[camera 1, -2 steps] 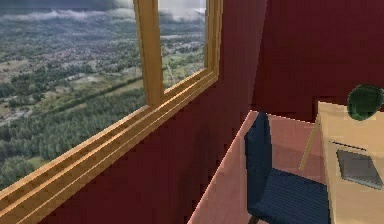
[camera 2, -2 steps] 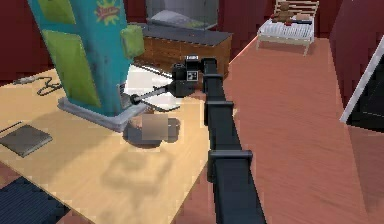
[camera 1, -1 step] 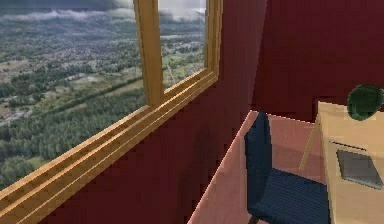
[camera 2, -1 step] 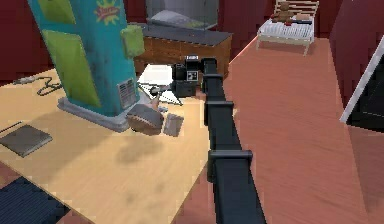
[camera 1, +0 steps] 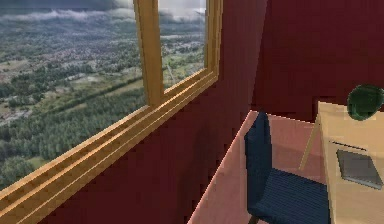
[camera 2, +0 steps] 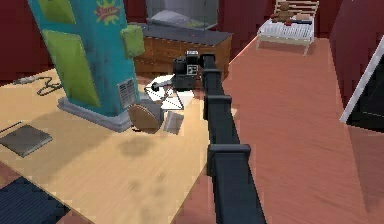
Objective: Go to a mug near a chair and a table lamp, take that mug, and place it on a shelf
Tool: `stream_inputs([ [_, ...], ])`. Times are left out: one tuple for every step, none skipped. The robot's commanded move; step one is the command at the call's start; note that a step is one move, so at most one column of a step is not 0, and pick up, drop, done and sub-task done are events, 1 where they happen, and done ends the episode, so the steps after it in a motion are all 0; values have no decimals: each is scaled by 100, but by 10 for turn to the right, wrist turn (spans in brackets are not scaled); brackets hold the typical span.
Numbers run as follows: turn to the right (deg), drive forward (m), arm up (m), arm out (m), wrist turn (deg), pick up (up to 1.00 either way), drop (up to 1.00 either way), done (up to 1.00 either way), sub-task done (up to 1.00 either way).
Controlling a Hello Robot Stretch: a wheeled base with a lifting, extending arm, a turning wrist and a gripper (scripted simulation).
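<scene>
The gripper reaches out above the wooden table, and we cannot tell whether it holds anything (small things lie on the tabletop at it). Just below-left of it sits a rounded brown-grey thing, perhaps the mug, beside a tall teal box.

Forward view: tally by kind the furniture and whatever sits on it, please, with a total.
blue chair: 1
light wooden table: 1
dark green round thing on the table: 1
grey flat slab on the table: 1
Total: 4
</scene>
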Motion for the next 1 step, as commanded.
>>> stream_inputs([
  [0, 0, 0, 0, 0, 100, 0, 0, 0],
])
